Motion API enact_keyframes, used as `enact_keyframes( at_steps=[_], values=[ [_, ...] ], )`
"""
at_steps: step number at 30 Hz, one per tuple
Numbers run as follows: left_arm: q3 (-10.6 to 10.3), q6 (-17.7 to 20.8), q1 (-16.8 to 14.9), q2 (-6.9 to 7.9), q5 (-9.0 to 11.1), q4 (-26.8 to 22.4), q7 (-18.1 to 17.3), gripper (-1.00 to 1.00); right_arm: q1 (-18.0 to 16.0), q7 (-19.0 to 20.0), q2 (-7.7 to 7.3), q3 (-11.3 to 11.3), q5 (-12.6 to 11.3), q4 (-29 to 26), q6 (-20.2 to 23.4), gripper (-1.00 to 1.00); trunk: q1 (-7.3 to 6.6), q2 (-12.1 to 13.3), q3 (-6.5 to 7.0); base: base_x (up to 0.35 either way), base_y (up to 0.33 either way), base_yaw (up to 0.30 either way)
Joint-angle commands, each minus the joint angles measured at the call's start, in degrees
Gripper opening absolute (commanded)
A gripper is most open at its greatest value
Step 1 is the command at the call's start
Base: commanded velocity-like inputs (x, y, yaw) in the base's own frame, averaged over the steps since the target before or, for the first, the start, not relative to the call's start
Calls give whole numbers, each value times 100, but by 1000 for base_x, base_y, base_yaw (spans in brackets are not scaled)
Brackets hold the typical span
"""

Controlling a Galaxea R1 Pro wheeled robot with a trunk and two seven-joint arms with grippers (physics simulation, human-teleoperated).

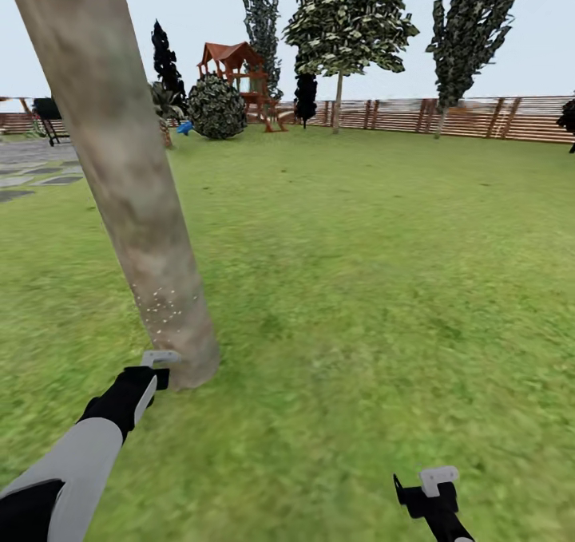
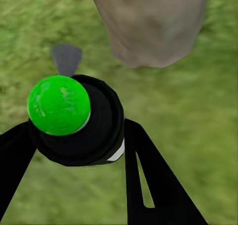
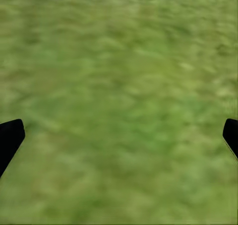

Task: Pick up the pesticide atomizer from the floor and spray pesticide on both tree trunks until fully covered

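Atomizer (image 2: 74,118) is sitting clamped in the left gripper (image 1: 152,374) — nozzle aiming at the tree trunk (image 1: 128,183) just ahead, where pesticide (image 1: 162,306) is speckling only low bark. Right gripper (image 3: 119,135) is hanging spread wide, empty, over grass (image 3: 119,61).

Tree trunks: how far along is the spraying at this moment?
Done: the atomizer is off the grass, clamped in the left gripper. In hand: the near tree trunk carries a small patch of pale pesticide specks low down, with the bark above it bare. Left: covering the rest of this trunk, then the second tree. The right gripper is open over grass.
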Motion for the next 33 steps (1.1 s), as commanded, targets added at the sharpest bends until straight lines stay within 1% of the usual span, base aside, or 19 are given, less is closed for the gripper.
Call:
enact_keyframes(
  at_steps=[1, 6, 11, 13, 17, 18, 21, 22, 25, 27, 33],
  values=[
    [-2, 0, 0, 0, -2, 0, 0, -100, 1, 0, 0, 0, 0, 0, 0, 100, 0, 0, 0, 305, -127, 244],
    [-12, 0, 61, -45, 5, -9, -8, -100, 1, 0, -8, -5, 0, -4, 0, 100, 0, 0, 0, 236, -168, 41],
    [-5, 16, 65, -46, 2, -9, -8, -100, 1, -3, -8, -2, 0, -1, 0, 100, 0, 0, 0, -65, -265, 18],
    [1, 18, 73, -29, 3, -1, 10, -100, 1, -5, -9, -2, 0, 0, 0, 100, 0, 0, 0, -108, -262, 211],
    [-10, 33, 79, -59, 186, -9, -14, -100, 2, -6, -14, -7, 0, 0, 0, 100, 0, 0, 0, -127, -134, 265],
    [-14, 40, 79, -62, 197, 15, -27, -100, 2, -3, -16, -5, 0, 0, 0, 100, 0, 0, 0, -18, -16, 275],
    [-15, 49, 79, -45, 204, 226, -35, -100, 2, -1, -11, -1, 0, 1, 0, 100, 0, 0, 0, -6, -6, 274],
    [-24, 29, 79, -55, 198, 464, -10, -100, 2, 0, -9, 0, 0, 0, 0, 100, 0, 0, 0, -1, -1, 88],
    [-22, 14, 79, -72, 211, 649, 1, -100, 1, 0, -12, 0, 0, 7, 0, 100, 0, 0, 0, 0, 0, 28],
    [-19, -17, 79, -76, 206, 870, 46, -100, 2, 0, -17, -2, 0, 9, 0, 100, 0, 0, 0, 63, -39, 4],
    [-28, -32, 79, -61, 150, 946, 47, -100, 1, 0, -26, -5, 0, 9, 0, 100, 0, 0, 0, 220, -152, 0]
  ],
)
